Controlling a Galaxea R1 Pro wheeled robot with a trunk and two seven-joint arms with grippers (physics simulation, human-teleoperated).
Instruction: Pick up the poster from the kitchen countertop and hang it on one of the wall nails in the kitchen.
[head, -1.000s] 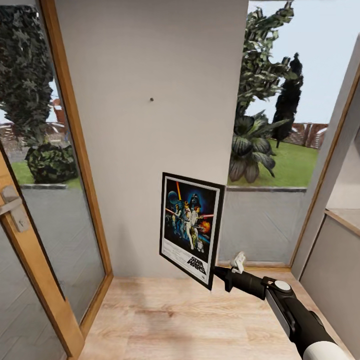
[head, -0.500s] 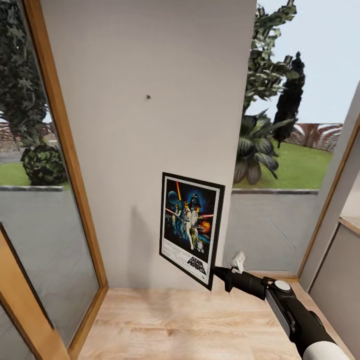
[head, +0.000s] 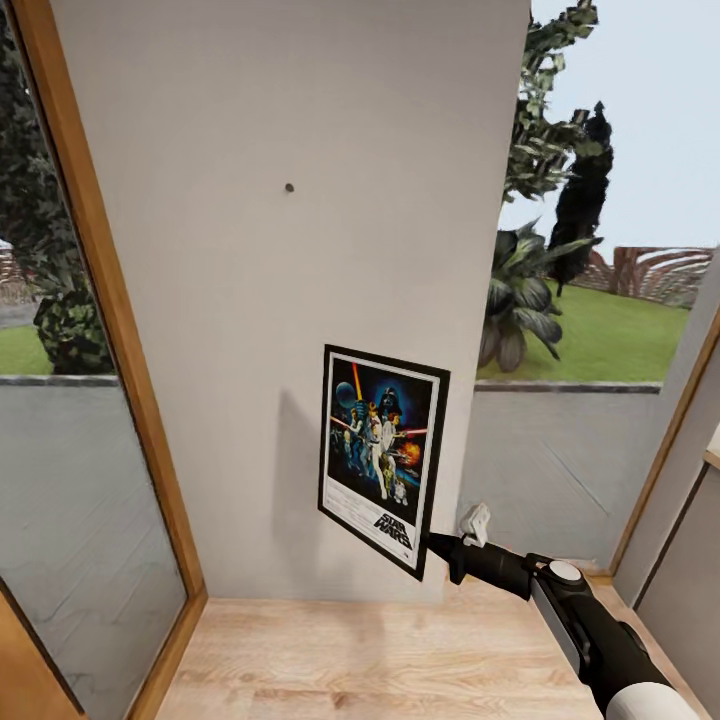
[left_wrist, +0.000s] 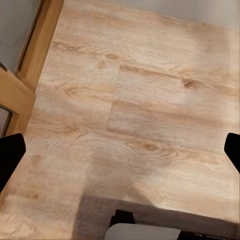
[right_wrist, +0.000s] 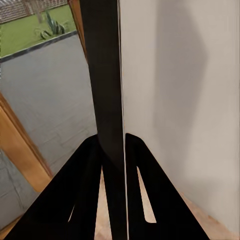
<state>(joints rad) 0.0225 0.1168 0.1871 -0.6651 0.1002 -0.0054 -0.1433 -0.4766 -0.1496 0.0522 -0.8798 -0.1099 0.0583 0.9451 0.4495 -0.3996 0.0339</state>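
Head view: your right pincer (head: 436, 545) grips the poster (head: 383, 458) by its lower right corner, holding it upright and slightly tilted in front of the grey wall (head: 300, 300). The wall nail (head: 289, 187) sits well above the pincer and off to its left. To hang it cleanly, raise the arm until the frame's top edge clears the nail, shift left, then ease in and down. The black title reads "STAR WARS"; the smaller print is too fine to read.

Left wrist view: your left pincer (left_wrist: 120, 150) hangs open over the wooden floor (left_wrist: 125, 100), holding nothing.

Right wrist view: the poster's black edge (right_wrist: 107, 100) runs straight out from between the closed fingers (right_wrist: 145, 200), near the wall.
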